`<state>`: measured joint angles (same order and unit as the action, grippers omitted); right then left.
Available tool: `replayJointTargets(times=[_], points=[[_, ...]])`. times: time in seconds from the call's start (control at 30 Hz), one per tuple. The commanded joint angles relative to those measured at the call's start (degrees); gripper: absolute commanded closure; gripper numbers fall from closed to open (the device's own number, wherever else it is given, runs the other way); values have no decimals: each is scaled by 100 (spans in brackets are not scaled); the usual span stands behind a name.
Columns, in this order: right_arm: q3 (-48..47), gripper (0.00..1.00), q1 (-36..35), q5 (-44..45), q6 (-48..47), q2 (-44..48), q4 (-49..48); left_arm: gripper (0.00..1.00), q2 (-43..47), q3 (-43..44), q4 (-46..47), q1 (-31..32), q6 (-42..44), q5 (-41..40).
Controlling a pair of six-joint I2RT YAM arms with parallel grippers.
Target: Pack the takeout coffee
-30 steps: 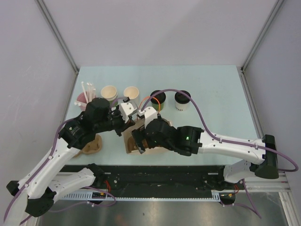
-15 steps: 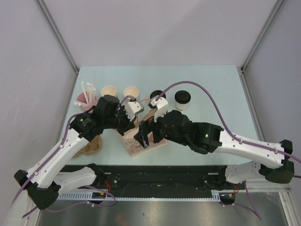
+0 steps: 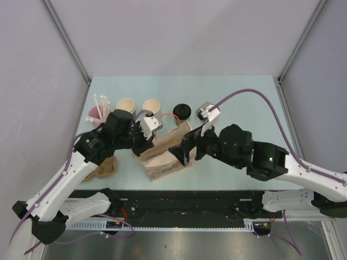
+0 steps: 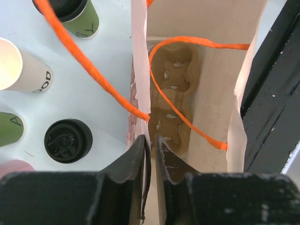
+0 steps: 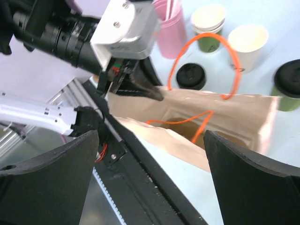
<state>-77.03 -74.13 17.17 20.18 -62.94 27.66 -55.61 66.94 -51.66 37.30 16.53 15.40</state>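
- Left gripper [image 4: 151, 140] is pinched narrow on the paper bag [image 3: 162, 160], on the wall toward the cups. It props the mouth open, so you can't spare it.
- Right gripper [image 5: 151, 137] is spread wide and holds nothing, set back on the bag's near side. That's your free one.
- Bag mouth runs slantwise across the table, near-left to far-right. A pulp carrier [image 4: 171, 89] sits at the bottom, and an orange handle [image 4: 187, 119] loops across the opening.
- Green lidded cup [image 3: 182, 112] stands upright near the bag's far end, straight out from the right gripper with the bag between. You'd likely reach over and take it by its side.
- White lidded cup is probably hidden under the right wrist; can't confirm.
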Motion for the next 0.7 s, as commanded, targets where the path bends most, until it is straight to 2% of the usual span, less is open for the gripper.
replayJointTargets(times=[0.0,0.13,0.2,0.27,0.33,0.4,0.43,0.47,0.53,0.57,0.67], points=[[-119,0,205,717,-200,431,257,77,-63,275,-143,-30,-10,-211],[-119,0,740,1672,-6,747,792,63,-55,504,-134,-30,-36,-713],[-119,0,1057,1851,-6,853,960,56,-29,592,-134,-30,-19,-871],[-119,0,1715,1773,-50,853,1145,51,-28,636,-143,-30,25,-933],[-119,0,2303,1179,-146,836,1163,49,-37,645,-143,-38,25,-1020],[-119,0,3287,528,-269,757,1093,44,-55,645,-143,-47,25,-1135],[-119,0,3578,-224,-400,643,962,43,-63,645,-151,-65,34,-1214],[-119,0,4103,-588,-662,538,900,41,-55,654,-151,-82,34,-1249],[-145,1,4502,-1587,-971,170,759,38,-11,707,-160,-152,43,-1285],[-154,2,4808,-1820,-1216,37,715,36,-11,724,-178,-205,52,-1311],[-189,12,5065,-2033,-1542,-489,530,33,-19,768,-248,-495,60,-1145]])
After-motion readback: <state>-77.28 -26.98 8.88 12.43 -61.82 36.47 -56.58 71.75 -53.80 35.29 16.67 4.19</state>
